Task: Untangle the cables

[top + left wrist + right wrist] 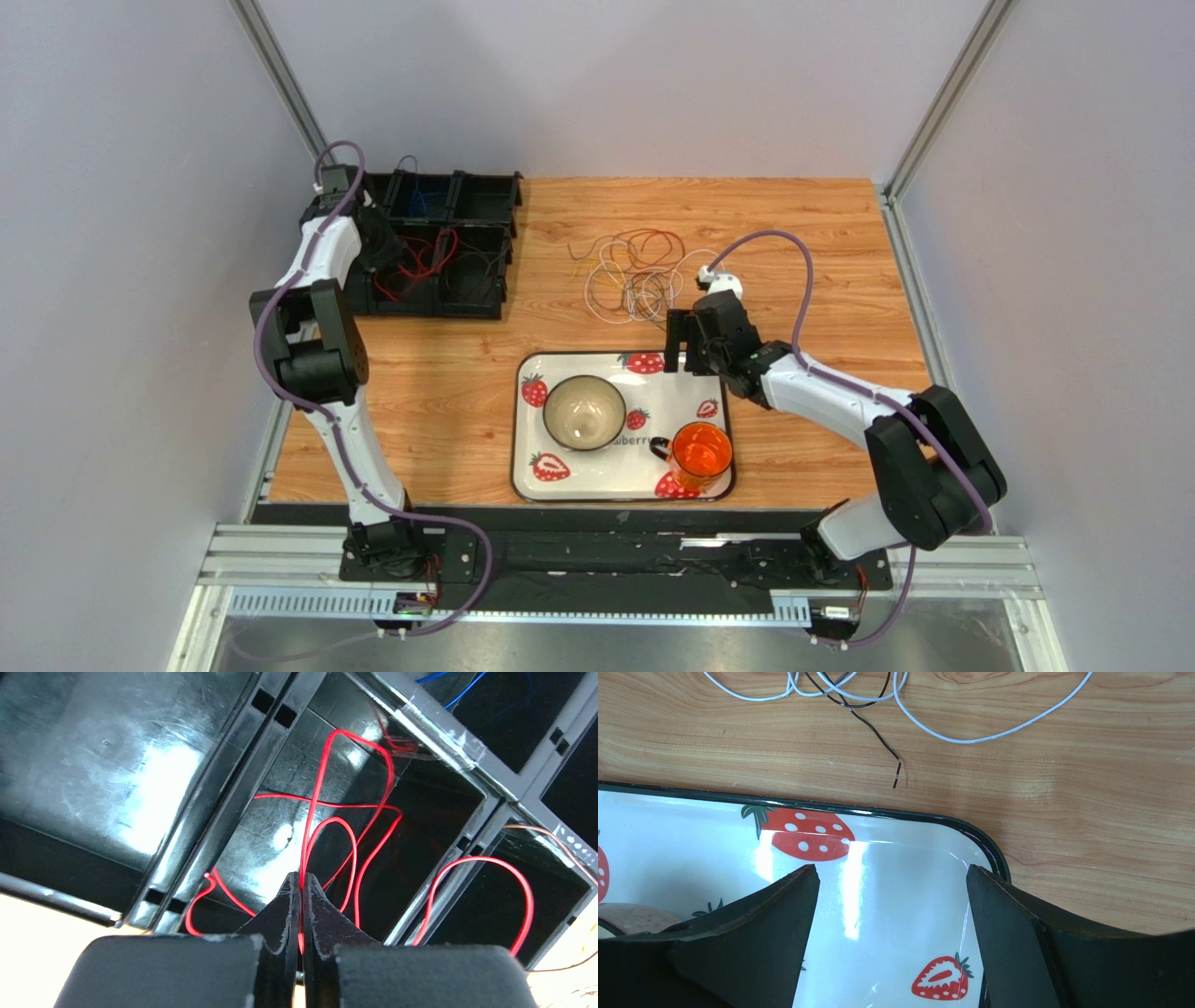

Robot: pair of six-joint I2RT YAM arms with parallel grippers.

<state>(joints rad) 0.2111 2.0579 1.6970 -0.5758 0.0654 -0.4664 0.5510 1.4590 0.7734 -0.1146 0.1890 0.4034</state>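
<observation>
Inside black organizer point(105, 763), thin red cable point(312, 803), looped

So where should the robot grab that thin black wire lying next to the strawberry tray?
Probably near the black wire's loose end, coming straight down from above. That end lies flat on the bare table, sticking out clear of the white wire loops, while further up it crosses them.

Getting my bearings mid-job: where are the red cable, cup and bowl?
red cable point(484, 858): left wrist view, top of the right loop.
cup point(700, 452): top view, its orange inside.
bowl point(585, 412): top view, its bare inside.
</observation>
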